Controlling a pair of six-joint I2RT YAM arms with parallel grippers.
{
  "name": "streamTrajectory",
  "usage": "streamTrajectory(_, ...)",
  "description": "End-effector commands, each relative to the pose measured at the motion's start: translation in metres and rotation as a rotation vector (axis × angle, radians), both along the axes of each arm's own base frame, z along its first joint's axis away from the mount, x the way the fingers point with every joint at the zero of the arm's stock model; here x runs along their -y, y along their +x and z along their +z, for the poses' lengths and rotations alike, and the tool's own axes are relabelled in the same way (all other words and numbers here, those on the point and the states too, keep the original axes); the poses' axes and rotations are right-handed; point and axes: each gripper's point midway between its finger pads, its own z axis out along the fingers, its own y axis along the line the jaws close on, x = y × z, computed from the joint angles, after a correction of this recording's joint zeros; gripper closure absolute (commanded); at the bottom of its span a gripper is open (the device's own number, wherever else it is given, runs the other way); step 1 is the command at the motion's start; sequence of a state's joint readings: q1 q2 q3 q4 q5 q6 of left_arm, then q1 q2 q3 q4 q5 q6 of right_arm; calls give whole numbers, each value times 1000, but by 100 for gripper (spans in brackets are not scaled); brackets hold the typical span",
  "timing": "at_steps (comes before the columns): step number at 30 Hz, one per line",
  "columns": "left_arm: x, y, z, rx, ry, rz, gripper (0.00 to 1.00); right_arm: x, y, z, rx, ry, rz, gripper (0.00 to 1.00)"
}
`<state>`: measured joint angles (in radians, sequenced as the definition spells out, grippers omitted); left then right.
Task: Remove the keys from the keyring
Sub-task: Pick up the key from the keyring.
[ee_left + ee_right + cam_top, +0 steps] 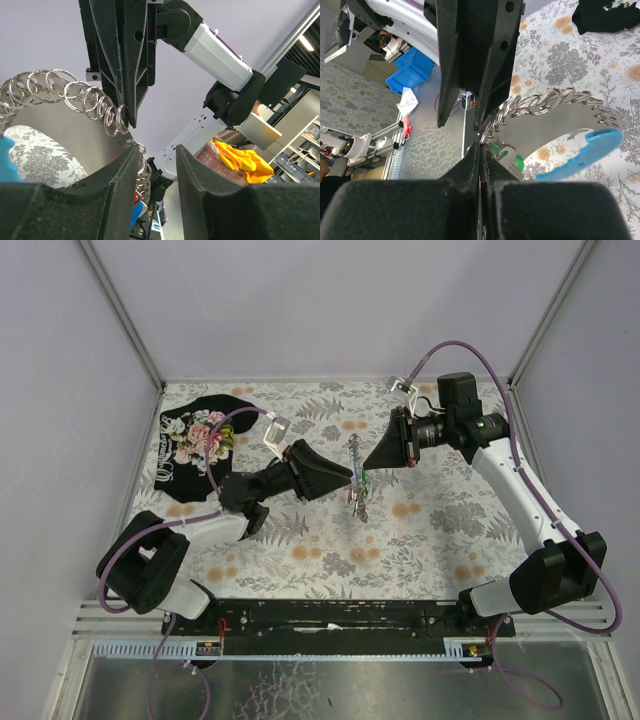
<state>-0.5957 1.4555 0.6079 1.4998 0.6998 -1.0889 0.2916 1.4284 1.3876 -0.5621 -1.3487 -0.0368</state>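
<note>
Looking down from the top camera, I have both arms reaching toward each other over the floral table (440, 530). The keyring (354, 452) hangs in the narrow space between the left gripper (346, 478) and the right gripper (370, 466).

The right gripper's jaws are pressed fully together. In the left wrist view its black fingertips (127, 107) come down from above and pinch one silvery ring of the chain (75, 92), so it is clamped on the keyring.

The left gripper's jaws stand partly apart. I see a clear gap between its pads (112, 187). The lower rings run down through that gap, lying against the inner face of the left-hand pad, while the other pad does not touch them.

From the right wrist camera, the chain arcs away to the right of the closed fingers. The curved grey fob (555, 131) sits below it and ends in a light-blue tip (592, 145). A green key head (510, 154) sits just beside the right gripper's fingertips, on their right.

In the top view the keys (358, 505) dangle below the ring on the near side of both grippers. They look to be on the ring, though they are too small for me to be sure.

A black floral cloth (195, 445) lies on the table well behind and to the left of the left gripper, apart from the keyring.
</note>
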Motion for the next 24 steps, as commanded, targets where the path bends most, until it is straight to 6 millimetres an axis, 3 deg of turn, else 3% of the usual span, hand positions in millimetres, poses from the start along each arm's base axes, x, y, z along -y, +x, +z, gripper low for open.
streamTrajectory(1, 6, 0, 9, 10, -15, -12, 65, 2, -13, 24, 57, 72, 52, 100)
streamTrajectory(10, 13, 11, 8, 5, 11, 13, 65, 4, -13, 20, 131, 46, 35, 100)
streamTrajectory(21, 17, 24, -18, 62, 207, 111, 65, 23, -4, 8, 361, -180, -4, 100)
streamTrajectory(24, 17, 22, -16, 103, 223, 111, 65, 27, -3, 4, 436, -251, 11, 100)
